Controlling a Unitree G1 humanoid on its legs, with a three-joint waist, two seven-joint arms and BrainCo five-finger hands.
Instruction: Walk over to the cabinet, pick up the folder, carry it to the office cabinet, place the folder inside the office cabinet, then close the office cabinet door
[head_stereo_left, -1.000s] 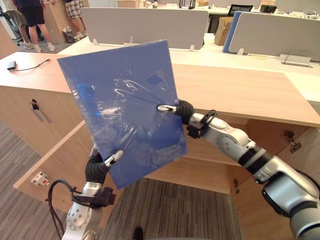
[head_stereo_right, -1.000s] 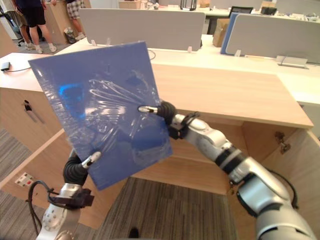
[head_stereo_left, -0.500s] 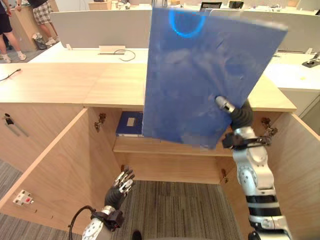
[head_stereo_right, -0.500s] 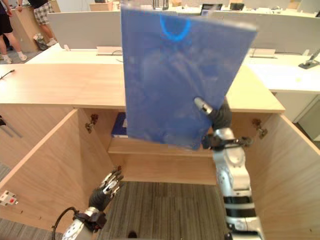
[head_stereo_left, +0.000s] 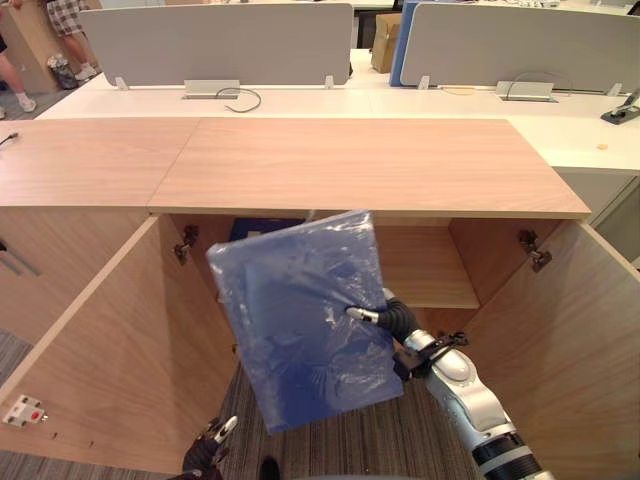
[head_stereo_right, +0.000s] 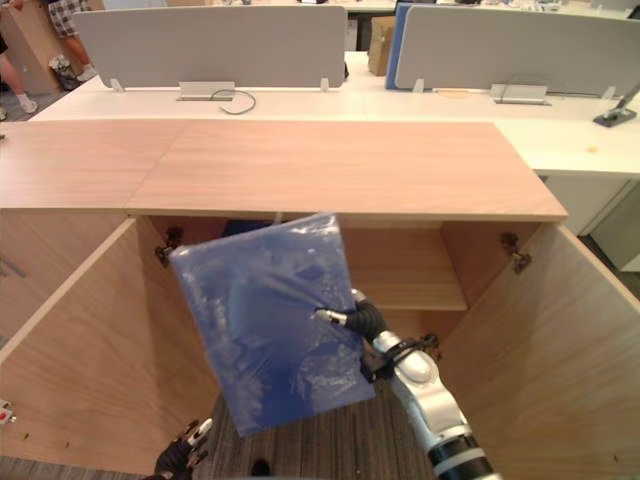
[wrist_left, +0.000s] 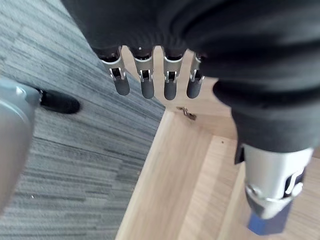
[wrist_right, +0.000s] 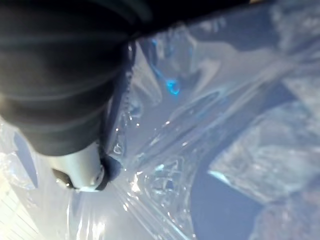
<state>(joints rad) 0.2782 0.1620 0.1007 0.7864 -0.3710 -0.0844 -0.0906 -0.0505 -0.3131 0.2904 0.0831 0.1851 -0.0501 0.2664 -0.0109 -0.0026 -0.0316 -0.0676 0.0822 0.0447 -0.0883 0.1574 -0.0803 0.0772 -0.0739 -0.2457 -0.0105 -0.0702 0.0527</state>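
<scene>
Folder (head_stereo_left: 305, 315) reads deep blue under crinkled clear film, white glints streaking across it; the right hand (head_stereo_left: 390, 318) on it shows a silver thumb and a dark ribbed cover. Office cabinet (head_stereo_left: 370, 165) is pale wood with a fine straight grain, top, doors and shelf alike, and there's a darker blue item (head_stereo_left: 262, 228) on its shelf. Carpet (wrist_left: 60, 150) runs in grey and charcoal stripes. Left hand (wrist_left: 170, 87): silver fingers, dark tips, black ribbed cover. Behind, a white surface (head_stereo_left: 300, 100), grey dividers (head_stereo_left: 215, 40), a brown cardboard box (head_stereo_left: 383, 42)
</scene>
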